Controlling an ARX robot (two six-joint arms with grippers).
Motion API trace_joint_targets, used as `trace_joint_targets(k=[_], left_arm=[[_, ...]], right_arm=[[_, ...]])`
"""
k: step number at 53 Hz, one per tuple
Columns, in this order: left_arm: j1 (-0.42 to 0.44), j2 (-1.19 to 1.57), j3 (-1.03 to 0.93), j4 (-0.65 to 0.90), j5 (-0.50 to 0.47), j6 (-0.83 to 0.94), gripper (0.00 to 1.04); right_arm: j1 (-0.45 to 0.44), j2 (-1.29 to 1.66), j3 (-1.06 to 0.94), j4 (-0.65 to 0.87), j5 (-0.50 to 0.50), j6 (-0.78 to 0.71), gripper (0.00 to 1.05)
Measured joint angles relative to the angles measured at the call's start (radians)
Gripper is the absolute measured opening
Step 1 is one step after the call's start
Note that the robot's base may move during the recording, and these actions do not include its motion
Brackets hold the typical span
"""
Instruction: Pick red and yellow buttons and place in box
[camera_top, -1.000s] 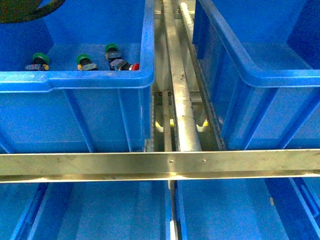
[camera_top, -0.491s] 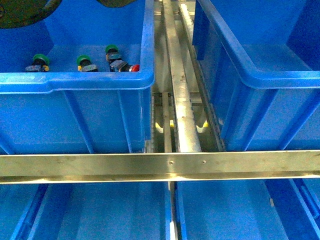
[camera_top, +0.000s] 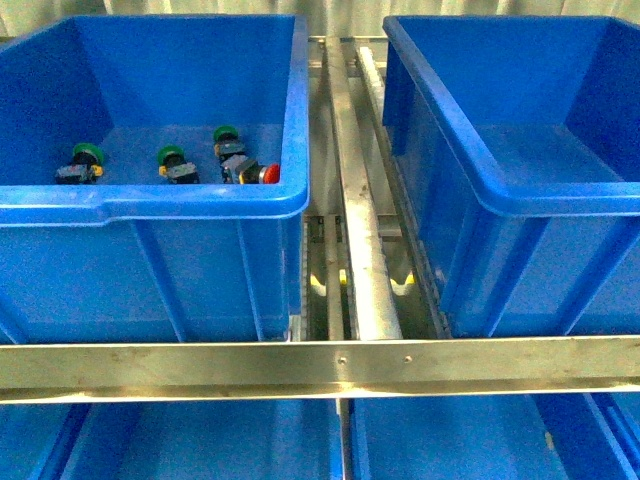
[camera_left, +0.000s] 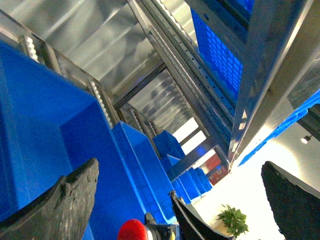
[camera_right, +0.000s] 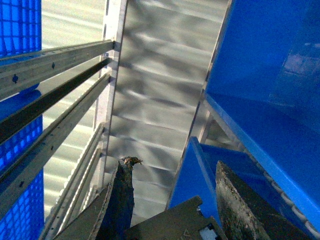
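Observation:
In the left wrist view, my left gripper (camera_left: 145, 205) is shut on a red button (camera_left: 132, 231), whose round cap shows at the picture's edge between dark fingers (camera_left: 62, 205). Another red button (camera_top: 268, 174) lies in the left blue box (camera_top: 150, 200) in the front view, beside three green-capped ones (camera_top: 170, 160). The right blue box (camera_top: 560, 190) shows a bare floor. My right gripper (camera_right: 175, 167) is open, held up in front of shelf rails and blue crate walls. Neither arm shows in the front view. Any yellow button is out of view.
A steel roller rail (camera_top: 360, 220) runs between the two boxes. A steel crossbar (camera_top: 320, 365) spans the front, with more blue crates (camera_top: 200, 440) below it. The left wrist view shows a row of crates (camera_left: 150, 160) and rack uprights (camera_left: 260, 90).
The dark arm shapes at the top left of the front view have gone out of frame. The front view now shows the boxes' far rims. The buttons in the left box have not moved.

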Motion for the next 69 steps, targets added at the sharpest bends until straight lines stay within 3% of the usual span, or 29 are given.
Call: trace_joint_targets(k=[12, 22, 23, 24, 25, 30, 32, 36, 48, 57, 69], left_arm=[[0.086, -0.335, -0.225, -0.124, 0.019, 0.046, 0.97], [0.220, -0.817, -0.436, -0.448, 0.051, 0.132, 0.97], [0.240, -0.883, -0.452, -0.516, 0.038, 0.164, 0.96], [0.237, -0.950, -0.449, -0.651, -0.092, 0.240, 0.91], [0.246, -0.991, -0.446, -0.736, -0.155, 0.300, 0.88], [0.386, -1.162, -0.513, -0.991, -0.328, 0.580, 0.71], [0.426, -1.229, -0.596, -0.997, -0.361, 0.724, 0.63], [0.434, -1.324, -0.792, -0.955, -0.335, 0.873, 0.43], [0.438, -1.380, -0.879, -0.934, -0.341, 0.945, 0.02], [0.438, -1.403, -0.914, -0.929, -0.341, 0.953, 0.03], [0.438, -1.421, -0.935, -0.924, -0.341, 0.956, 0.03]], right_arm=[[0.013, -0.053, 0.000, -0.056, -0.022, -0.100, 0.40], [0.037, -0.096, 0.029, -0.075, -0.056, -0.255, 0.40], [0.039, -0.100, 0.029, -0.082, -0.056, -0.275, 0.40], [0.039, -0.101, 0.029, -0.089, -0.056, -0.291, 0.40], [0.039, -0.103, 0.029, -0.095, -0.056, -0.309, 0.40], [0.039, -0.107, 0.030, -0.107, -0.059, -0.354, 0.40], [0.044, -0.107, 0.029, -0.105, -0.067, -0.408, 0.40], [0.072, -0.106, 0.031, -0.095, -0.104, -0.534, 0.40], [0.110, -0.082, 0.031, -0.104, -0.069, -0.785, 0.40], [0.143, -0.076, 0.031, -0.084, 0.008, -0.951, 0.40], [0.185, -0.070, 0.031, -0.059, 0.088, -1.027, 0.40]])
